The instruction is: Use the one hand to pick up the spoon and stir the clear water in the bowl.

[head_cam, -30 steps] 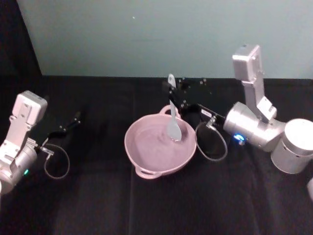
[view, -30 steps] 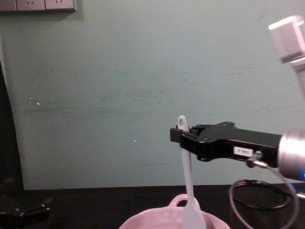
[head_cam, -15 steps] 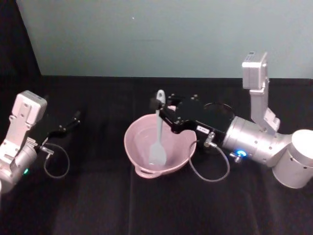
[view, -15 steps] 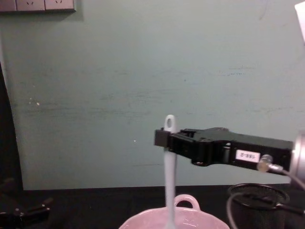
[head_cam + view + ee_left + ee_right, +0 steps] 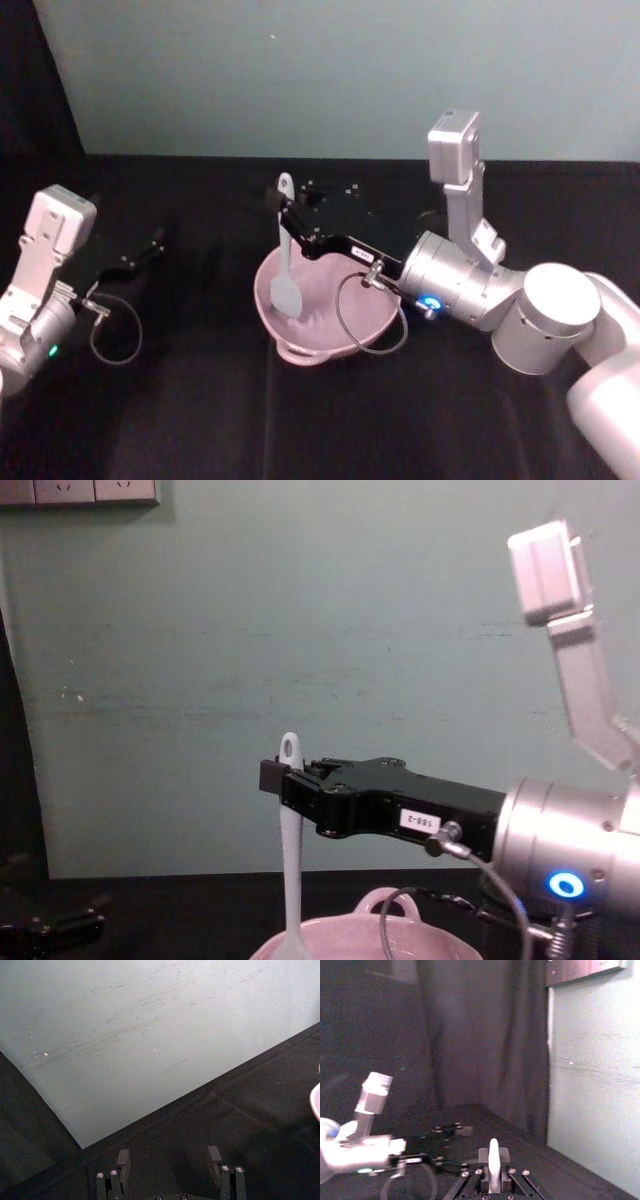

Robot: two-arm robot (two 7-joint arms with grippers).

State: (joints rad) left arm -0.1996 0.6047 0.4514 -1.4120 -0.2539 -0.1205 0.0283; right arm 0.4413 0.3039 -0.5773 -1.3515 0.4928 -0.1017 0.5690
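**Spoon gripped upright in the pink bowl**

Head view: the black flat right end effector [image 5: 288, 218] is clenched on the slim handle of the white plastic spoon [image 5: 285, 256], just below its holed tip. The spoon stands nearly upright, its broad head down inside the wide pale pink ceramic bowl [image 5: 264, 302], close to the bowl's left wall. The bowl sits about mid-way across the black surface [image 5: 200, 420]. The left end effector [image 5: 150, 246] is parked near the surface's left edge.

Left wrist view: the left end effector [image 5: 169, 1160] has its fingers spread, gripping nothing.

Right wrist view: the right end effector [image 5: 492, 1174] pinches the spoon [image 5: 493, 1156].

Chest view: the right end effector [image 5: 276, 777] holds the spoon [image 5: 291, 850] above the bowl [image 5: 335, 936].
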